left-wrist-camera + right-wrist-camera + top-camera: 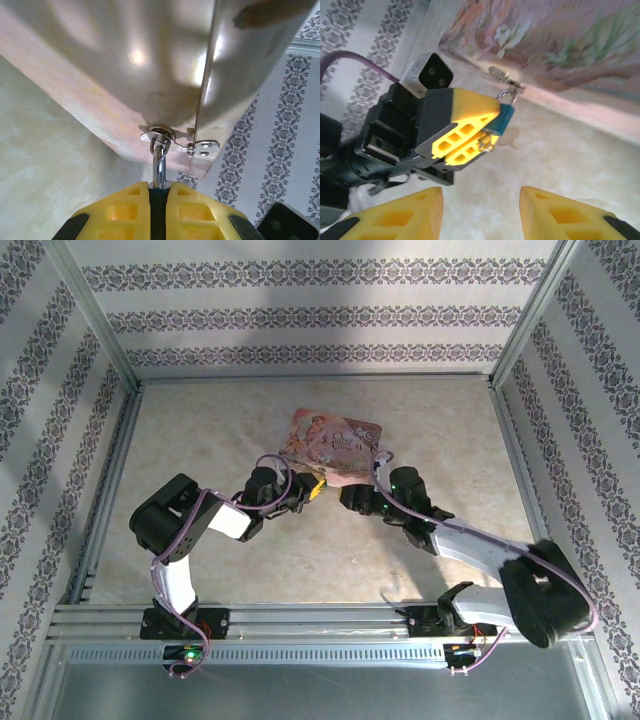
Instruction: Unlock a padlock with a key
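The padlock (pixel 504 119) has a small blue body, and its silver shackle (pixel 159 167) is hooked through the hasp (pixel 172 140) of the pink tin (pixel 335 443). My left gripper (pixel 159 186) is shut on the padlock body, its yellow fingers (pixel 465 131) pressed together around it. A tiny golden key (pixel 486 144) sticks out at the lock's lower end, beside those fingers. My right gripper (pixel 480 215) is open a short way from the key, with nothing between its fingers. From above, the left gripper (pixel 312 490) and the right gripper (pixel 353 497) face each other just in front of the tin.
The tin's metal front side stands close to the left fingers. Patterned walls (pixel 320 310) and a metal frame enclose the beige table (pixel 250 570). Purple cables (pixel 275 465) loop over both wrists.
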Controlling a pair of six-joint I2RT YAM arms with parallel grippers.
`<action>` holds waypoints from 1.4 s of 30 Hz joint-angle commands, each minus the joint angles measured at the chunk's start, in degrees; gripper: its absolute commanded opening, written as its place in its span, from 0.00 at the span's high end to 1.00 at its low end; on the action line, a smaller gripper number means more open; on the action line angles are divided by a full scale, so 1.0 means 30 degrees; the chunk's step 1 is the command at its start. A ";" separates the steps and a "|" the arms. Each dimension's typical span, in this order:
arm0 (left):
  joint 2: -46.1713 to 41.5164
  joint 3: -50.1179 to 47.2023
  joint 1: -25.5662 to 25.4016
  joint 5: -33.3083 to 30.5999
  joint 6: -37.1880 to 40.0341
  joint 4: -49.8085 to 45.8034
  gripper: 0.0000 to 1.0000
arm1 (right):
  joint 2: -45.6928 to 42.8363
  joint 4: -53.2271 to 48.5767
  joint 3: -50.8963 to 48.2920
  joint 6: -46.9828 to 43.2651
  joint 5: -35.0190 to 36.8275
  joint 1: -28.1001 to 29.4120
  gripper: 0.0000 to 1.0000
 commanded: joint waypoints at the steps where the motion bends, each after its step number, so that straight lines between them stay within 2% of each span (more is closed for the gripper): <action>1: -0.1366 0.0139 -0.0449 -0.0332 0.0250 -0.0694 0.94 | -0.1844 -0.4202 0.0899 -0.6095 0.3103 0.1240 0.56; 5: -0.2201 -0.0059 -0.0525 -0.0677 0.0151 -0.1649 0.94 | -0.3320 -0.5661 0.1363 -1.2704 0.6991 0.4271 0.54; 9: -0.2693 -0.0081 -0.0579 -0.0735 0.0068 -0.2268 0.95 | -0.3587 -0.5106 0.0974 -1.9631 1.0245 0.7049 0.51; 15: -0.2952 0.0019 -0.0639 -0.0730 -0.0169 -0.2323 0.95 | -0.2846 -0.4963 0.1050 -2.6097 1.1157 0.7594 0.45; 19: -0.3040 -0.0031 -0.0682 -0.0720 -0.0285 -0.2319 0.95 | -0.2204 -0.4978 0.1221 -2.9802 1.0704 0.7253 0.38; 24: -0.3303 0.0237 -0.0737 -0.0585 -0.0417 -0.2619 0.96 | -0.1256 -0.5340 0.2300 -3.0601 0.8573 0.5703 0.38; 34: -0.3953 0.0868 -0.0783 -0.0312 -0.0636 -0.4223 1.00 | 0.0839 -0.5569 0.4003 -3.1314 0.5747 0.3586 0.52; 42: -0.3911 0.0959 -0.0800 -0.0377 -0.0899 -0.4232 1.00 | 0.2448 -0.5451 0.4964 -3.1739 0.5066 0.3624 0.59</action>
